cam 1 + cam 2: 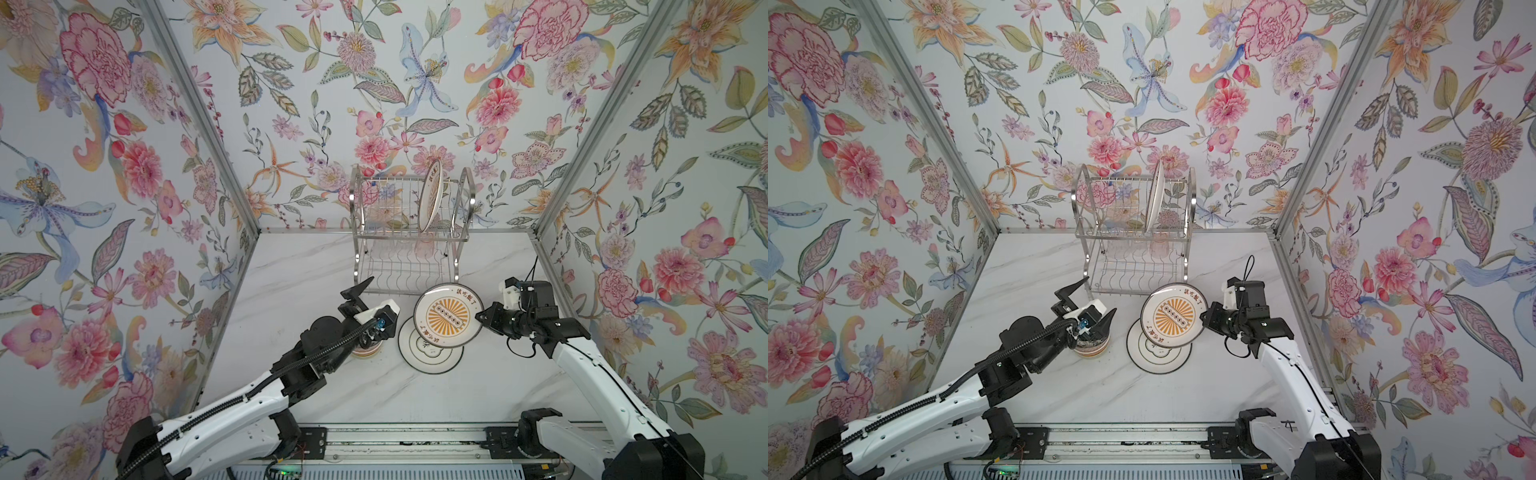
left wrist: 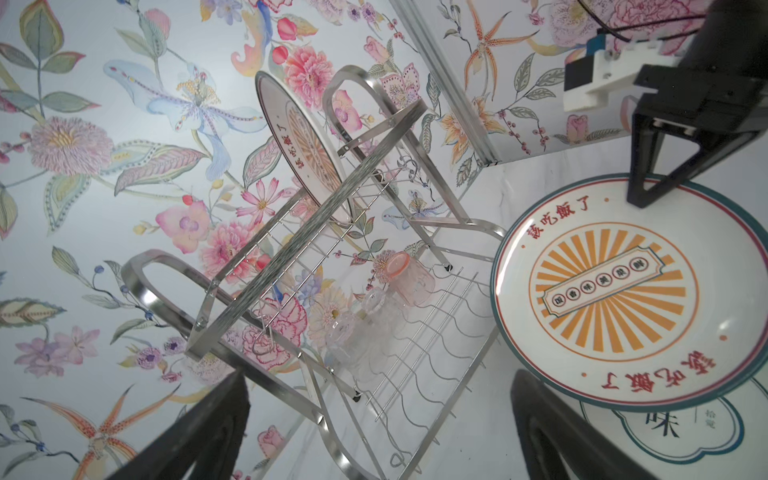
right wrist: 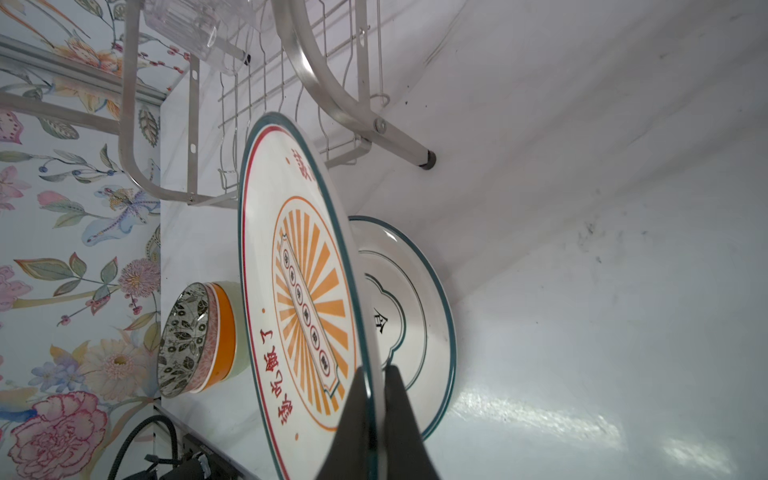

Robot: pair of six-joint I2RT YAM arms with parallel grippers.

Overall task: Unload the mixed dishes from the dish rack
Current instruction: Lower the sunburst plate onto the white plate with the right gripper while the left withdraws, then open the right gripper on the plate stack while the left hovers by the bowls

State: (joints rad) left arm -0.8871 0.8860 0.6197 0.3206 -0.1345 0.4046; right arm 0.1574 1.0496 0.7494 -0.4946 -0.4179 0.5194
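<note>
Dish rack [image 1: 411, 237] [image 1: 1133, 237] of shiny steel wire stands at the back middle of the marble tabletop [image 1: 291, 266], against the flowered wall. In its upper tier one sunburst plate [image 1: 430, 195] [image 1: 1155, 195] stands on edge toward the right end.

The right arm reaches in from the front right, its wrist turned toward the middle and slanting down. The right gripper [image 1: 480, 316] [image 1: 1203, 318] is clamped on the right rim of a second sunburst plate [image 1: 448, 316] [image 1: 1173, 316]. This held plate hangs tilted in the air just in front of the rack's right front leg, and partly over a plainer white plate [image 1: 428, 353] [image 1: 1156, 357] that lies flat on the table. The right wrist view shows both fingers pinching the rim [image 3: 376, 374], one on each face, and a gap between the held plate [image 3: 303, 291] and the flat plate [image 3: 407, 299].

The left arm stretches from the front left to the middle. The left gripper [image 1: 1091, 305] [image 1: 380, 297] sits over a stack of bowls [image 1: 1092, 347], with its jaws spread wide and nothing between them. Neither finger touches the bowls.

Both top views hide most of the stack under the left wrist. Only the right wrist view shows it whole [image 3: 199, 336]: a patterned bowl nested in an orange one, inside a pale green one.

The left wrist view alone shows clearly the lower shelf's load: a pink-tinted cup [image 2: 409, 278] and clear cups [image 2: 353, 328] beside it.
</note>
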